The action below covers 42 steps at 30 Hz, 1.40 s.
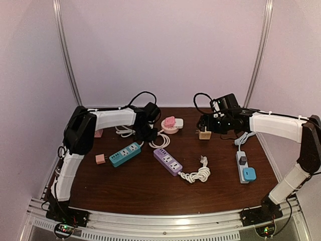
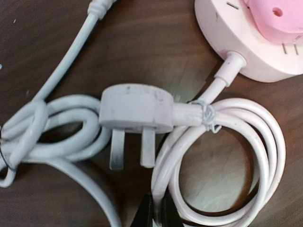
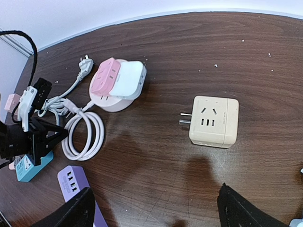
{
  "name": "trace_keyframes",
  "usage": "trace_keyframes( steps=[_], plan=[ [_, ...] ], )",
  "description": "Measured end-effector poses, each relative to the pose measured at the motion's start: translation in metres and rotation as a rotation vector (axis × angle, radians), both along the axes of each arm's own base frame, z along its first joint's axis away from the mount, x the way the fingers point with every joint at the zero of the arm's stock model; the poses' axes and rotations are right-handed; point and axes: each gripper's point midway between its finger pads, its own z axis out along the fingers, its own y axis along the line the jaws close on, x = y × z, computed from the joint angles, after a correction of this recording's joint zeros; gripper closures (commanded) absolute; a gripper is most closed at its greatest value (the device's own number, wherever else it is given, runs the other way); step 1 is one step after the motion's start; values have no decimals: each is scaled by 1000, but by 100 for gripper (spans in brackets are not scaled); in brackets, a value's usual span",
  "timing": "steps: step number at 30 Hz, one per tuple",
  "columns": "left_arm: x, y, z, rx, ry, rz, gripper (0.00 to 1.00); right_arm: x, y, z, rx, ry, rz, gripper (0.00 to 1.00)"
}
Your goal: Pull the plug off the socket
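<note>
A round white socket [image 1: 171, 130] stands at the back middle of the table, with a pink plug [image 1: 169, 121] and a white plug [image 1: 178, 122] pushed into its top. My left gripper [image 1: 145, 131] is just left of it, low on the table. In the left wrist view the gripper [image 2: 156, 213] is shut on a strand of the socket's coiled white cord [image 2: 265, 142], below a loose three-pin plug [image 2: 137, 111]. My right gripper [image 1: 203, 123] hovers wide open and empty to the right of the socket, over a cream cube adapter [image 3: 214, 120].
A teal power strip [image 1: 125, 154] and a purple one [image 1: 167, 160] with a coiled cord [image 1: 196, 174] lie in the middle. A white strip [image 1: 242, 161] with a blue plug lies at the right. Small pink cubes [image 1: 100, 158] sit at the left.
</note>
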Motion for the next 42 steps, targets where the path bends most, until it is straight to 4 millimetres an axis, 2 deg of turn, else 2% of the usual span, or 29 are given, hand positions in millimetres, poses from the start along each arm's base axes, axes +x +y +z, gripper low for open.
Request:
trace_keyframes(
  steps=[6, 12, 16, 21, 25, 29, 34, 38, 42],
  plan=[
    [-51, 47, 5, 79, 52, -33, 100, -3, 19, -16, -23, 25, 41, 9],
    [-112, 94, 1, 108, 110, -46, 100, -5, 64, -29, -28, 47, 124, 10],
    [-143, 107, -2, 99, 121, -62, 92, -4, 99, -29, 30, 49, 175, 11],
    [-164, 102, 0, 87, 126, -86, 83, -13, 137, -44, 131, 102, 230, 13],
    [-165, 95, 15, 48, 102, -88, 78, -21, 153, -55, 202, 151, 242, 16],
    [-153, 82, 43, -9, 43, -81, 71, -28, 159, -59, 269, 183, 240, 19],
    [-137, 63, 70, -65, -15, -89, 57, -28, 165, -64, 326, 207, 222, 24],
    [-121, 41, 82, -86, -48, -111, 47, -26, 169, -72, 354, 223, 212, 30],
    [-107, 17, 82, -89, -66, -141, 33, -26, 169, -83, 361, 245, 196, 34]
  ],
)
